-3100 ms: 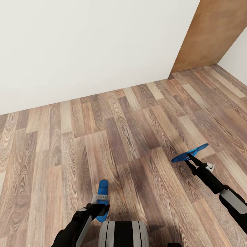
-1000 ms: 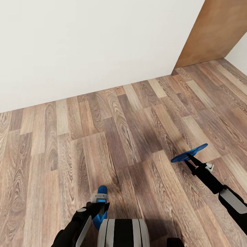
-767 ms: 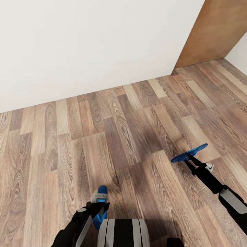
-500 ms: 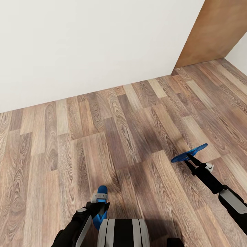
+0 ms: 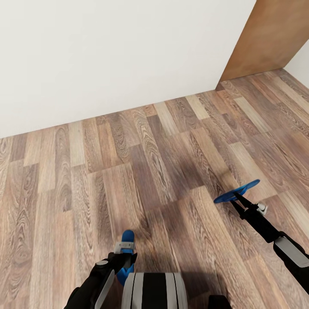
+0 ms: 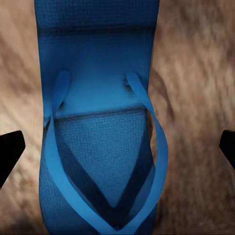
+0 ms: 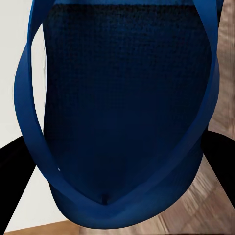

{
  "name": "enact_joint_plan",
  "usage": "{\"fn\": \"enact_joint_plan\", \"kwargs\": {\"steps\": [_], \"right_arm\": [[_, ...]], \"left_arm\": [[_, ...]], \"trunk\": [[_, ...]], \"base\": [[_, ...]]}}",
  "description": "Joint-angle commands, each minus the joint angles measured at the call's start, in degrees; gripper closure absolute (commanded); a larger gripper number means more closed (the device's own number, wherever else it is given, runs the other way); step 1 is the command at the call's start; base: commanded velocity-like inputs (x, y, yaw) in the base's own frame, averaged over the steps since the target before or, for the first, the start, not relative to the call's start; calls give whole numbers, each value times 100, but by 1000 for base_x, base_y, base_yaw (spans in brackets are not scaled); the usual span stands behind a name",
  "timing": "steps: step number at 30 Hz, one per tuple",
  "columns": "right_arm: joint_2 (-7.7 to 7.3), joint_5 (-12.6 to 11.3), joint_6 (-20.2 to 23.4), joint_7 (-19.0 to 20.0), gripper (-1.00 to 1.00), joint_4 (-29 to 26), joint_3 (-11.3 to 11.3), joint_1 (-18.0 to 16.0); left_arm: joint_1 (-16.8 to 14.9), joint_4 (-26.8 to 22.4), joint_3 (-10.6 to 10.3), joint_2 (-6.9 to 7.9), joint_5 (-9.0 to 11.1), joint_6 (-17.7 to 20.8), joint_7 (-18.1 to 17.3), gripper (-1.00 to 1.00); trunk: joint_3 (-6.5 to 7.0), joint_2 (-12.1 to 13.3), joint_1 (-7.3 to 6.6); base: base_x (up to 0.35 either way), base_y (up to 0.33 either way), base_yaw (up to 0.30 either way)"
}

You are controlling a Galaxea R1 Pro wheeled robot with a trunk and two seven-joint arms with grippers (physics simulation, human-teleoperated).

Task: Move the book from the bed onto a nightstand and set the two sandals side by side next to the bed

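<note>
Two bright blue sandals are in view. One sandal (image 5: 238,191) is held tilted above the wood floor, my right gripper (image 5: 235,196) shut on it. In the right wrist view that sandal (image 7: 122,98) has a black fingertip (image 7: 14,166) against each edge. The other sandal (image 5: 127,238) lies strap-up under my left gripper (image 5: 125,257), close to the robot's base. In the left wrist view its sole (image 6: 98,98) sits between fingertips (image 6: 10,152) that stand wide apart and clear of it. I cannot tell if it rests on the floor. The book, bed and nightstand are out of view.
A white wall (image 5: 107,56) runs across the back. A brown door (image 5: 266,38) stands at the far right. Wood-plank floor (image 5: 150,171) stretches from the wall to the robot's base (image 5: 152,292).
The view has shifted a little, so wall and door sit slightly higher and further right. The sandal under my left gripper sits a bit lower against the gripper than three seconds ago. The right one is unchanged.
</note>
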Motion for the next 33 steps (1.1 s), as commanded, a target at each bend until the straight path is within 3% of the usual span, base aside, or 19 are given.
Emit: {"fn": "enact_joint_plan", "kwargs": {"steps": [1,5,15,19,33], "right_arm": [[-7,-65,45,15,100,4,25,-6],[-6,-65,49,15,100,4,25,-6],[-7,-65,48,15,100,0,25,-6],[-4,-65,47,15,100,-3,25,-6],[-4,-65,50,15,100,1,25,-6]], "left_arm": [[0,-9,2,0,17,33,-8,-100],[0,-9,2,-1,17,32,-6,-100],[0,-9,2,-1,17,25,-8,-100],[0,-9,2,-1,17,27,-6,-100],[0,-9,2,-1,15,30,-4,-100]], "trunk": [[-26,-3,1],[-115,-8,12],[-115,-8,12],[-203,-14,22],[-247,-16,27]], "base": [[0,0,0],[0,0,0],[0,0,0],[0,0,0],[0,0,0]]}}
